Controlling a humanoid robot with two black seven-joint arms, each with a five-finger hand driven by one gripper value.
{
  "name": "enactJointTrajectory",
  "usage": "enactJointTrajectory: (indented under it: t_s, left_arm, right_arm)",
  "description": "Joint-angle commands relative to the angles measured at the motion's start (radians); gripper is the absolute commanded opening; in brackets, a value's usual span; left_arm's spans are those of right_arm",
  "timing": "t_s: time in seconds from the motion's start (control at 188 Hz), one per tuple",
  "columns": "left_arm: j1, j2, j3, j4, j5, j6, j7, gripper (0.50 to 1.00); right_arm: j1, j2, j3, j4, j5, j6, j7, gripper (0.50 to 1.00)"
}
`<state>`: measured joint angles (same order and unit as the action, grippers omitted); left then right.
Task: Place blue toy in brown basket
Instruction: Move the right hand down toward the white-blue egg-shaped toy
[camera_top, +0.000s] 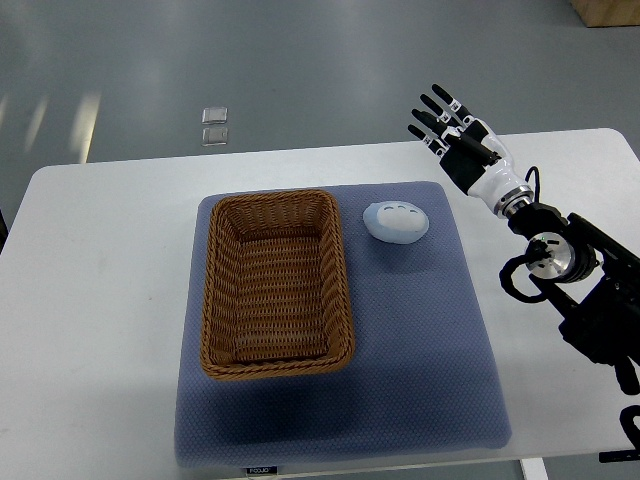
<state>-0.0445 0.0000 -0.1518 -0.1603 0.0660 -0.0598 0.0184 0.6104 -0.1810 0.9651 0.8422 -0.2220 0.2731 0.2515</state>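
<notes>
The brown basket (277, 283) is sitting empty on the blue mat (420, 370) covering the tabletop (100, 300). Just beside its right rim, the blue toy (396, 221) is lying on the mat. Farther back, the right hand (455, 135) is hovering with fingers (432, 100) released, holding nothing. The rounded toy is likely risking a slip, or a nudge against the basket.

A brown woven wicker basket (277, 284) sits on a blue-grey padded mat (420, 330) over a white table (100, 300). A pale blue rounded toy (396, 221) lies just beside the basket's right rim. The right hand (452, 132) hovers near the table's far edge, fingers spread, holding nothing.
</notes>
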Motion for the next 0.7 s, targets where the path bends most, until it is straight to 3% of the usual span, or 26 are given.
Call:
enactJointTrajectory:
  t_s: [0.0,0.245,0.383,0.559,0.697]
  left_arm:
    - [0.000,0.000,0.000,0.001,0.002,0.000,0.000,1.000]
    - [0.000,0.000,0.001,-0.001,0.002,0.000,0.000,1.000]
    - [0.000,0.000,0.001,0.001,0.002,0.000,0.000,1.000]
    - [0.000,0.000,0.000,-0.001,0.002,0.000,0.000,1.000]
    - [0.000,0.000,0.000,-0.002,0.003,0.000,0.000,1.000]
  right_arm:
    - [0.000,0.000,0.000,0.000,0.001,0.000,0.000,0.911]
    - [0.003,-0.006,-0.029,0.000,-0.019,0.003,0.000,0.911]
    - [0.046,-0.066,-0.098,0.014,-0.115,0.006,-0.018,0.911]
    - [0.209,-0.176,-0.258,0.038,-0.284,0.064,-0.095,0.911]
    - [0.385,-0.235,-0.479,0.044,-0.513,0.086,-0.100,0.911]
